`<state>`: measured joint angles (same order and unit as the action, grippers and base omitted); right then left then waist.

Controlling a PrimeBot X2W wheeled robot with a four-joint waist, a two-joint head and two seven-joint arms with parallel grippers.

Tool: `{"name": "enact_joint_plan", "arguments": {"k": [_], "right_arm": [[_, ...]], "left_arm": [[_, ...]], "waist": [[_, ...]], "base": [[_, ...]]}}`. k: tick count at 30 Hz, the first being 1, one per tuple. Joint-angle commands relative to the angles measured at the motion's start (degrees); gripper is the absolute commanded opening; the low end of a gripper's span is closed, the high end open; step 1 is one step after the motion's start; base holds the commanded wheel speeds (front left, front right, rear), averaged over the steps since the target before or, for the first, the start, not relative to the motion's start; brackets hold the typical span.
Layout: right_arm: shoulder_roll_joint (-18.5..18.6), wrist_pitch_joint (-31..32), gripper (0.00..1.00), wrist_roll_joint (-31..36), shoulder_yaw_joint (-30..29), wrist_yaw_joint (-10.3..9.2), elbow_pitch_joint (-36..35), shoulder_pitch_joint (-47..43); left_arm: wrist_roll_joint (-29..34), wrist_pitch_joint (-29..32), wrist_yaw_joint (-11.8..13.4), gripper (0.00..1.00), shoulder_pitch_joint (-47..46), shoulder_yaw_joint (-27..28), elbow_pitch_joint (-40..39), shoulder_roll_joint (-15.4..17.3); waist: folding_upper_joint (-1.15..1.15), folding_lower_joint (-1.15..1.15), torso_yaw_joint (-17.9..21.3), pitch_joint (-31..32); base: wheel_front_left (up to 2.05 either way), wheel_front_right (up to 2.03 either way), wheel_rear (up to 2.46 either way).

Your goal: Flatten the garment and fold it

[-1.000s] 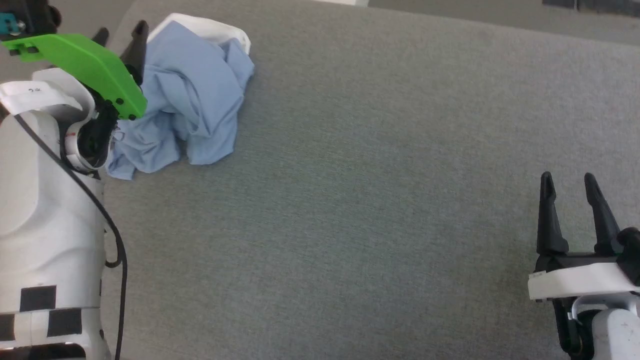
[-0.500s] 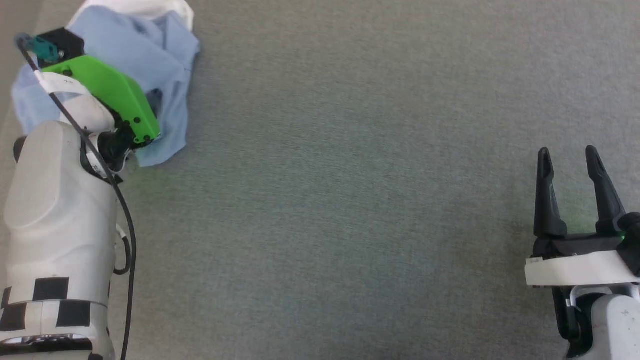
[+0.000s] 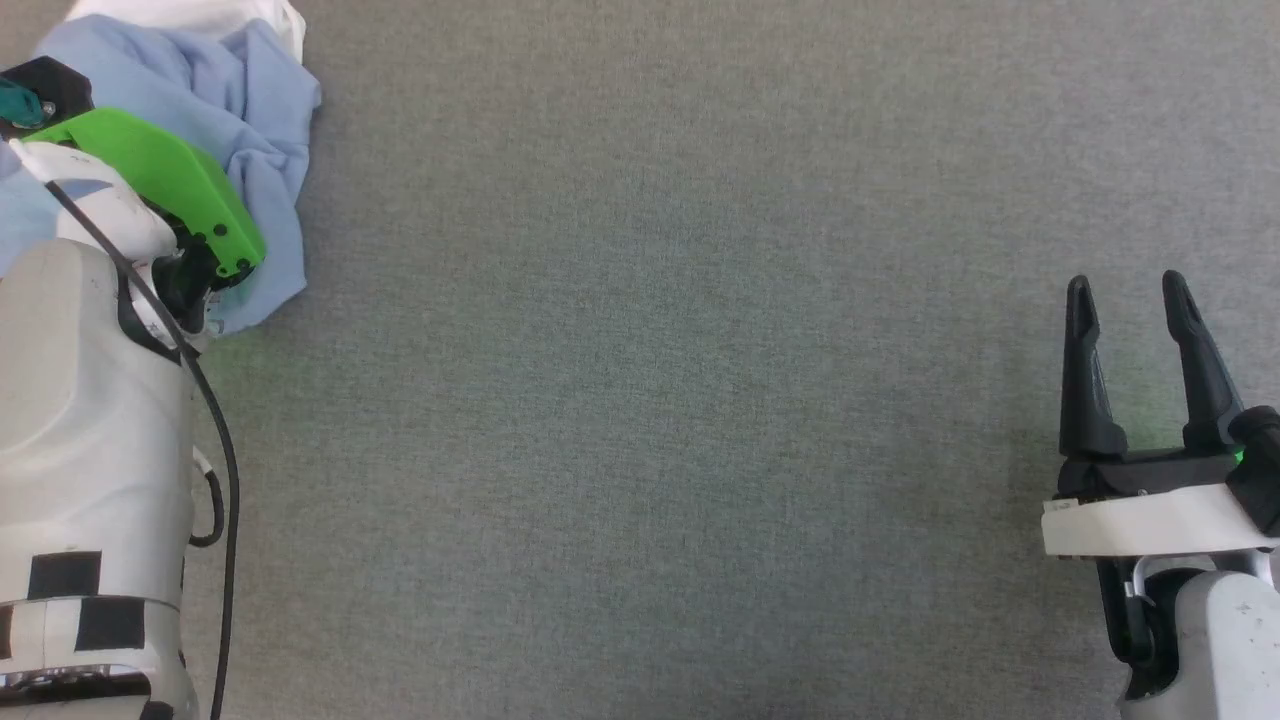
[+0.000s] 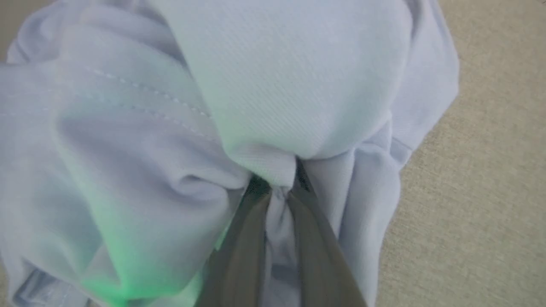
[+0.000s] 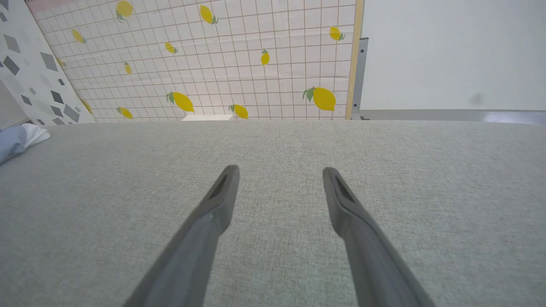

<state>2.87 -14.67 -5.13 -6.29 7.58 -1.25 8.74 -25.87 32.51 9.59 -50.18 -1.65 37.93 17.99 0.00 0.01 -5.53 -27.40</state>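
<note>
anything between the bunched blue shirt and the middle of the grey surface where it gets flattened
Nothing visible does. The crumpled light blue knit polo shirt, pinched by the left claw, sits far left on the grey fabric surface.

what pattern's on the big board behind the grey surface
The board has a pale grid with yellow lemons and green leaves; right wrist view shows it best.

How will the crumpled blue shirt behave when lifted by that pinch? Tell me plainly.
Likely floppy: the shirt lies in soft crumpled folds and puckers where the left tool pinches it, so it should drape, not hold shape. Probably light: a small pinch gathers the knit. It may drag on the grey textured surface rather than slide.
</note>
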Motion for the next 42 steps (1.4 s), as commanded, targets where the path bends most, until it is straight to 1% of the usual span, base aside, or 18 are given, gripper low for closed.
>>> {"name": "enact_joint_plan", "arguments": {"k": [1,3,8,13,19,24,30,39,42], "right_arm": [[0.00,-0.33,1.00,-0.61,0.09,-0.09,0.40,0.73],[0.00,-0.33,1.00,-1.09,0.30,-0.09,0.88,0.48],[0.00,-0.33,1.00,-2.67,0.97,-0.09,2.12,-0.59],[0.00,-0.33,1.00,-4.45,1.54,-0.09,3.50,-2.34],[0.00,-0.33,1.00,-6.35,1.29,-0.09,4.91,-5.02],[0.00,-0.33,1.00,-7.90,1.31,-0.09,5.80,-7.14],[0.00,-0.33,1.00,-9.34,1.15,-0.09,6.11,-9.60],[0.00,-0.33,1.00,-10.48,0.99,-0.09,6.47,-10.28],[0.00,-0.33,1.00,-10.65,1.15,-0.09,6.51,-9.90]], "left_arm": [[0.05,-0.84,-0.53,0.00,0.37,-0.07,0.17,0.56],[-0.10,-1.45,-1.77,0.00,0.24,-0.30,-0.34,1.07],[-0.20,-3.13,-3.97,0.00,-0.07,-0.66,-2.31,2.43],[0.56,-5.35,-7.49,0.00,-0.69,-2.59,-6.40,3.47],[1.24,-7.32,-10.64,0.00,-2.85,-5.22,-12.70,2.95],[1.08,-6.14,-12.16,0.00,-5.00,-7.56,-18.13,1.51],[-0.06,-3.66,-13.15,0.00,-8.05,-10.46,-23.64,-1.64],[-4.41,-2.33,-13.86,0.00,-11.93,-15.37,-29.37,-11.24],[-6.09,-2.52,-13.81,0.00,-11.15,-17.80,-30.60,-13.36]], "waist": [[0.00,-0.01,-0.17,1.98],[0.00,-0.01,-0.35,3.50],[0.00,-0.01,-1.03,8.33],[0.00,-0.01,-1.88,13.86],[0.00,-0.01,-2.45,20.22],[0.00,-0.01,-1.72,24.69],[0.00,-0.01,0.16,28.45],[0.00,-0.01,3.90,29.21],[0.00,-0.01,5.70,28.76]], "base": [[0.00,0.00,0.00],[0.00,0.00,0.00],[0.00,0.00,0.00],[0.00,0.00,0.00],[0.00,0.00,0.00],[0.00,0.00,0.00],[0.00,0.00,0.00],[0.00,0.00,0.00],[0.00,0.00,0.00]]}}
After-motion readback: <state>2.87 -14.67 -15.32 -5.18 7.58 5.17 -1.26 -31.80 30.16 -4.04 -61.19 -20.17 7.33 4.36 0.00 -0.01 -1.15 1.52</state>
